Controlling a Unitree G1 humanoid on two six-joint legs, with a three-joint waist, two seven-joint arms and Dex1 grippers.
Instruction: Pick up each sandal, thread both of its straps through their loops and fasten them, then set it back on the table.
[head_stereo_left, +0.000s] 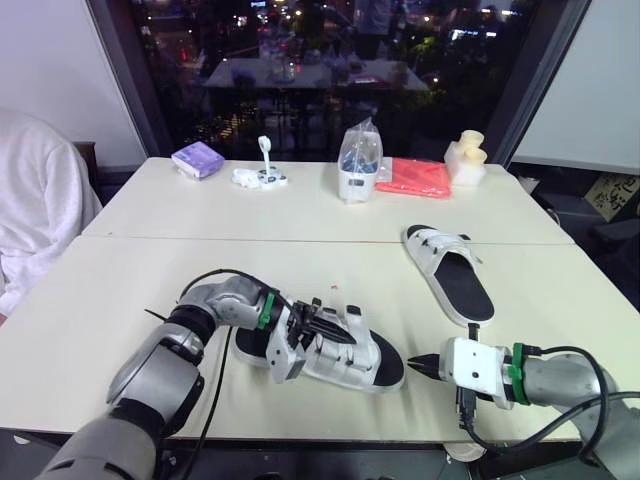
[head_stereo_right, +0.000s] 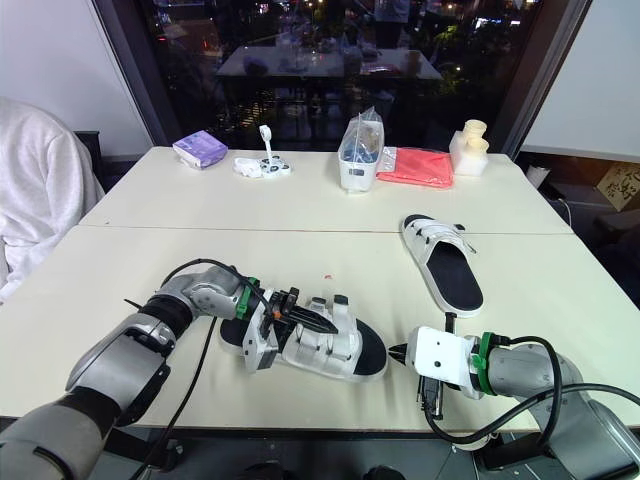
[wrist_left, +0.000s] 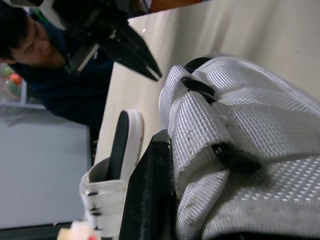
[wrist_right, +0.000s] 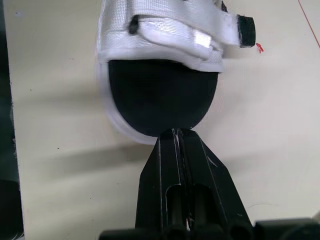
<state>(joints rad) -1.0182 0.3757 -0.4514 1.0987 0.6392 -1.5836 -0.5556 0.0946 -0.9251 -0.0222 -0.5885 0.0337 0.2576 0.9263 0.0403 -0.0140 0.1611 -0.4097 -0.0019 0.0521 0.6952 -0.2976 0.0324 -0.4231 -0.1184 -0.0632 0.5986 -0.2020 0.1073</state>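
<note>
With the closed right gripper (wrist_right: 176, 131) just off the toe of the white-strapped, black-soled fabric sandal (head_stereo_left: 386, 368), the left gripper (head_stereo_left: 322, 324) — I cannot tell its grip — should draw the strap (wrist_left: 235, 107) squarely.

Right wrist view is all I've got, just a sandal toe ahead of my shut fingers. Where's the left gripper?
Observer: The left gripper is at that same sandal, over its straps near the middle.
Operator: And the other sandal?
Observer: The second sandal lies flat farther back on the right of the table, with nothing touching it.
Operator: Anything else on the table?
Observer: A red cloth and a purple packet sit along the far edge.
</note>
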